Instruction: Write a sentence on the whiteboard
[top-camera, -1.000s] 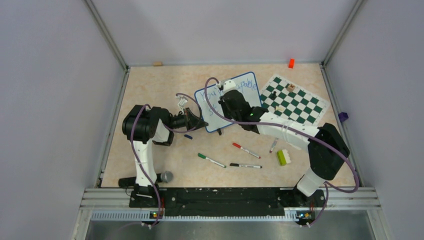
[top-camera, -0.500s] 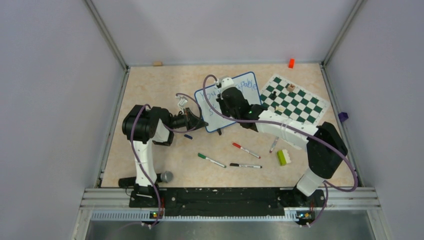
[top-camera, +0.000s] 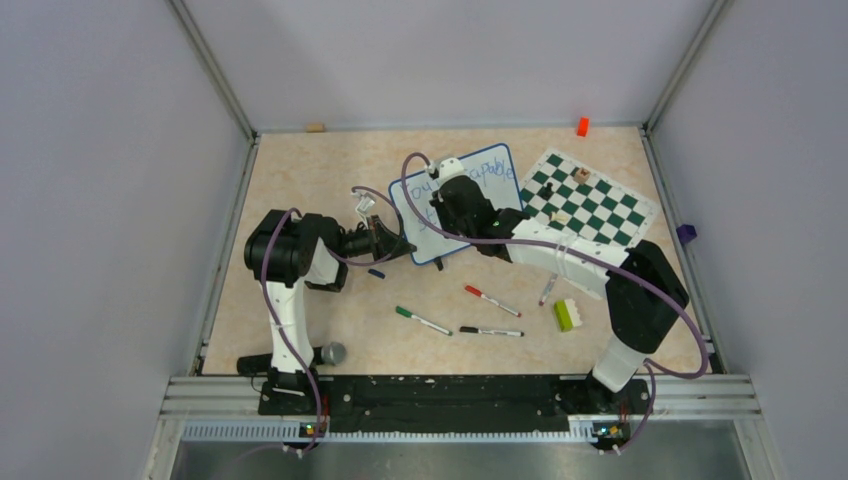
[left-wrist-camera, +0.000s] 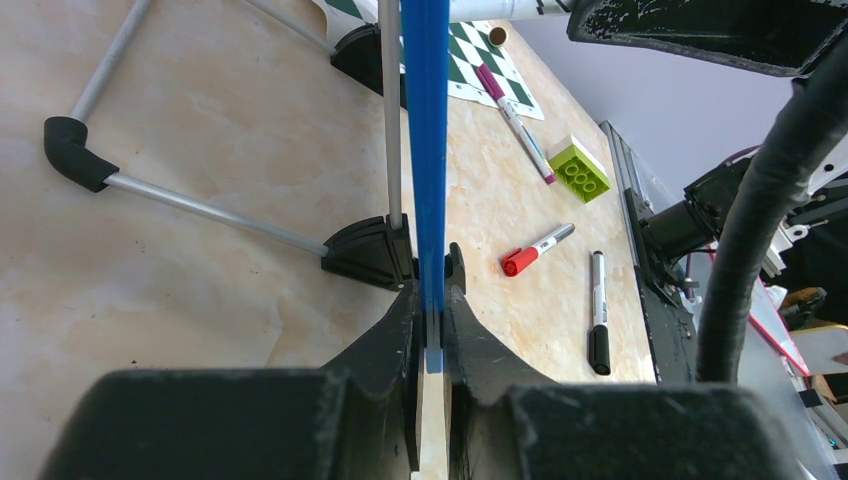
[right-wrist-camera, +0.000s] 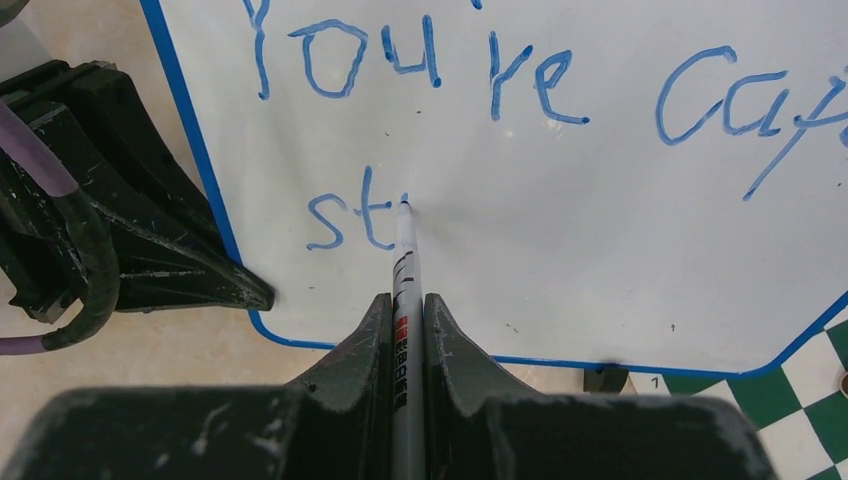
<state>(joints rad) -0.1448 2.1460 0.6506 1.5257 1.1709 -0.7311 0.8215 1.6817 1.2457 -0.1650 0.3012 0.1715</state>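
The board (right-wrist-camera: 560, 260) is standing propped at the far middle of the table, just left of the chess mat (top-camera: 590, 200). The sentence (right-wrist-camera: 500, 85) is running across it in blue. The top line is reading "You're" and then a word beginning "ca", which is running out of my wrist view. In the top view that word reads "capable". Beneath it I am only getting "st" down so far.

The marker (right-wrist-camera: 404, 250) is touching the board just right of the "t", at what I judge to be the start of the next letter. So the first line is looking done, and most of the second word is left to write.

My right gripper (right-wrist-camera: 405, 310) is pinching the marker barrel, fingers narrow around it. My left gripper (left-wrist-camera: 432, 300) is clamping the board's blue near-left edge, holding it steady.

Nearer on the table, spare red (top-camera: 490, 300), green (top-camera: 422, 320) and black (top-camera: 490, 331) markers are lying apart from the board.
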